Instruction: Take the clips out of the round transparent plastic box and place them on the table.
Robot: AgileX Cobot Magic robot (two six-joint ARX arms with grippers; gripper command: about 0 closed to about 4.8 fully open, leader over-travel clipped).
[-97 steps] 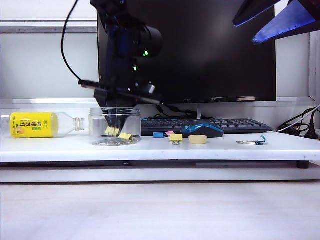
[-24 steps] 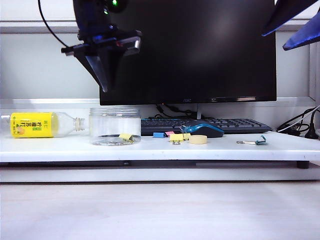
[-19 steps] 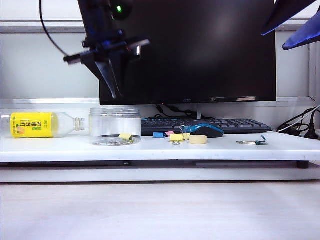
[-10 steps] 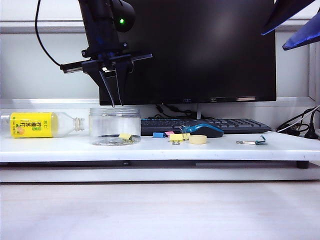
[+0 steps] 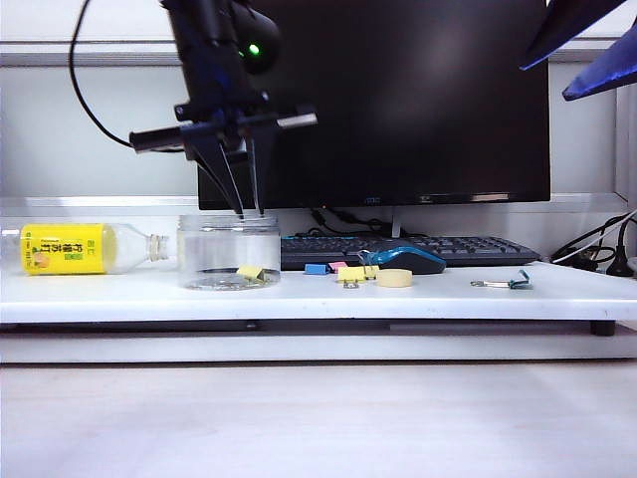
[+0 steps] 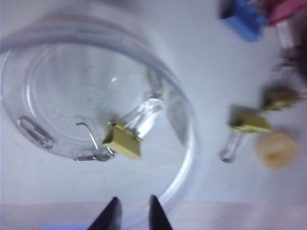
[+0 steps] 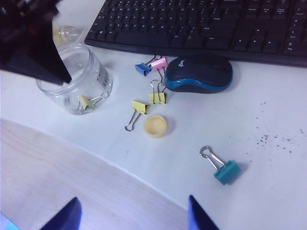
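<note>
White table (image 5: 119, 297), monitor behind. Left gripper (image 5: 247, 212) points down at the jar (image 5: 229, 251) mouth, fingers a narrow gap apart, holding nothing; half a second ago it hung higher. One yellow clip (image 6: 123, 140) in the jar, two (image 7: 140, 107) on the table beside the mouse (image 5: 402, 259). Right gripper (image 7: 132, 211) high at right, wide open, empty, mostly cropped.

Pale-yellow clips (image 7: 148, 101) with silver wire handles, clear round box (image 7: 76, 79), white table (image 7: 268, 158), blue-and-black mouse (image 7: 199, 74), teal clip (image 7: 225, 171).
</note>
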